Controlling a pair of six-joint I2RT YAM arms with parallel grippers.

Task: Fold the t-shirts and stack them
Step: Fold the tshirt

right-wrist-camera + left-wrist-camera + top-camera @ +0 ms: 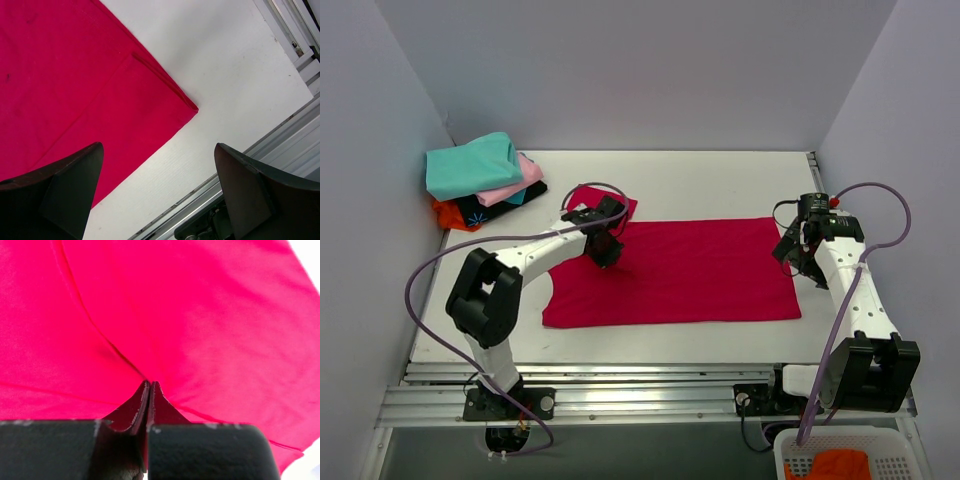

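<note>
A white table [720,175] seen from above, with a large crimson-red t-shirt [680,270] folded in half lengthwise across its middle, long side running nine to three o'clock. The left gripper [604,250] sits on the shirt's ten o'clock area beside a sleeve. Its wrist camera shows the jaws pressed together with a peak of red cloth pinched between them [150,390]. The right gripper [798,258] is at the shirt's three o'clock edge. Its wrist view shows the fingers spread wide and holding nothing [159,150], with a hemmed corner of the shirt [192,106] lying just ahead on bare table. At the table's ten o'clock corner sits a stack of folded shirts: teal [472,165] on top, then pink [520,183], black [485,210] and orange [448,212]. The step in hand comes after the first fold. To do it well, the right gripper should probably close on both hem layers at that corner. Both arms would then lift evenly, keeping the cloth taut so the edges land square.
</note>
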